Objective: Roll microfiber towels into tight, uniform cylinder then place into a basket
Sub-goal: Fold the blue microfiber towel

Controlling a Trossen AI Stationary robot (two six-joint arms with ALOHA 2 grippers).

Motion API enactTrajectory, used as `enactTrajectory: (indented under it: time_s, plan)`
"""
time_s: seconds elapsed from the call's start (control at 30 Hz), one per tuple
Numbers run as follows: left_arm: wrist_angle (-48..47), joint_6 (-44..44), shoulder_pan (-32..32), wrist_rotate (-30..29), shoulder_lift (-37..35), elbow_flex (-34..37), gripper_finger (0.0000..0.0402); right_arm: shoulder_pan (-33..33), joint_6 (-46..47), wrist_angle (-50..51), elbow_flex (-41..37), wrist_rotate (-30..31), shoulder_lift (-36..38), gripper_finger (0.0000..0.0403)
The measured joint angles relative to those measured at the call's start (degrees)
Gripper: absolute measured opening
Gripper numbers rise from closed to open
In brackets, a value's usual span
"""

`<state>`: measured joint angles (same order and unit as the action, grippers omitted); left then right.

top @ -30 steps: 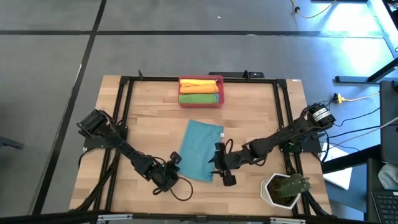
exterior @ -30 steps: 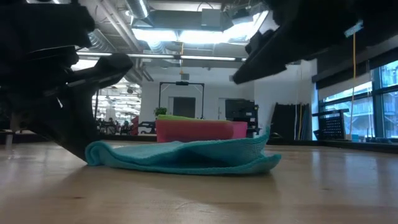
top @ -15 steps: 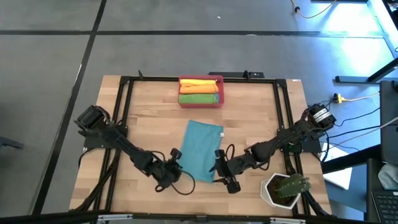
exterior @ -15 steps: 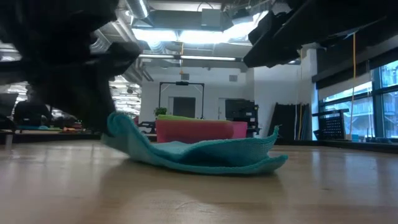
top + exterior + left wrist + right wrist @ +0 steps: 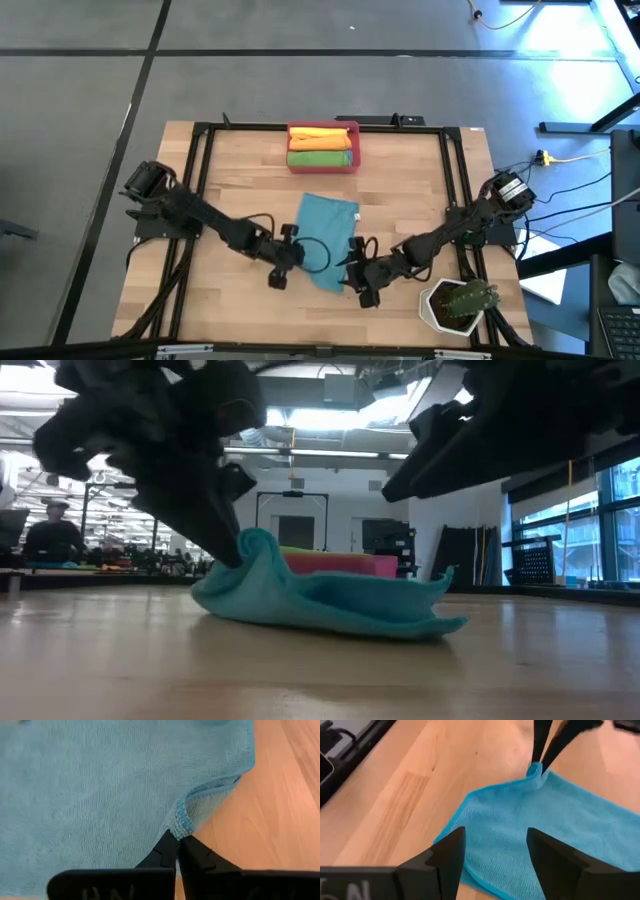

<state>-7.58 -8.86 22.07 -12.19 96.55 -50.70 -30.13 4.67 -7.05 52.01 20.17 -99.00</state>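
Pinching a corner of the teal-blue towel (image 5: pixel 100 785), the left gripper (image 5: pixel 178 839) has its two fingers pressed together on the hemmed edge, and the cloth bunches into a small fold right at the fingertips. In the low view that corner curls up off the table (image 5: pixel 100 660) under the left gripper (image 5: pixel 228 550), while the rest of the teal-blue towel (image 5: pixel 340 610) lies flat, stretching away from it toward the far side. Seen from above, the left gripper (image 5: pixel 288 255) sits at the towel's near left edge, and the teal-blue towel (image 5: pixel 328 230) spreads beyond it toward the middle of the table (image 5: pixel 410 180).

The right gripper (image 5: pixel 357 272) hovers at the towel's near right corner, just across the cloth from the left one, its fingers spread apart and holding nothing. In the right wrist view its fingers (image 5: pixel 447 855) stand wide over the blue cloth (image 5: pixel 520 850), with the left gripper's closed tips beyond them at the opposite corner.

Well beyond both grippers, at the far edge of the table, stands the basket (image 5: pixel 322 166), with a yellow, an orange and a green rolled towel (image 5: pixel 318 157) lying side by side in it. A potted plant (image 5: pixel 460 303) stands just beside the right arm, on its outer side.
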Motion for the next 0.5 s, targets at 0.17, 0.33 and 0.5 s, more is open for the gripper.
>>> enactTrajectory:
  time_s: [0.17, 0.33, 0.5]
  plan:
    - [1.5, -1.6, -3.3, 3.2, -0.9, 0.0, 0.0, 0.0, 6.2, 0.0, 0.0, 1.1, 0.0, 0.0213]
    - [1.4, -2.8, -6.1, 4.1, -2.9, 0.0, 0.0, 0.9, 13.1, -0.1, 0.0, -1.4, 0.0, 0.0214]
    - [1.3, -2.8, -8.3, 4.6, -4.5, 0.0, 0.0, 1.7, 14.3, -1.2, 0.0, -1.8, -0.7, 0.0214]
